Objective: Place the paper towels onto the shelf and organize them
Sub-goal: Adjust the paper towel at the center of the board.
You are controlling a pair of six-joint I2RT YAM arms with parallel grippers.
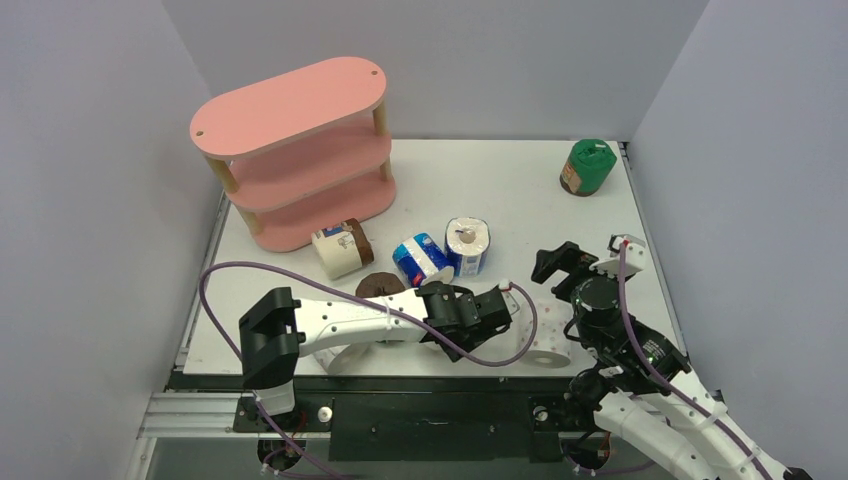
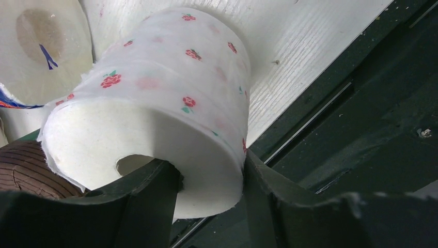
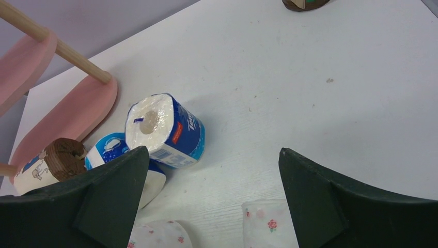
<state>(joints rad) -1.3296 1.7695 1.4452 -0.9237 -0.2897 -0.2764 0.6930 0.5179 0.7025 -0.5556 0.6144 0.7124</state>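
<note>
Gripping a white paper roll printed with small red flowers at the near edge of the white, grained tabletop, the left gripper has one finger at the roll's core hole and the other outside, pinching its wall. The right gripper hovers over the table's right side, jaws spread wide and holding nothing. The pink three-tier shelf with light wooden posts stands at the far left. Just in front of it lie a beige-wrapped roll with a brown end, a brown roll and a blue-and-white wrapped roll on its side, with a second blue-and-white roll standing upright beside it. A green-wrapped roll stands alone at the far right corner. Pale grey walls enclose the table on three sides, and a black metal frame runs along its near edge.
</note>
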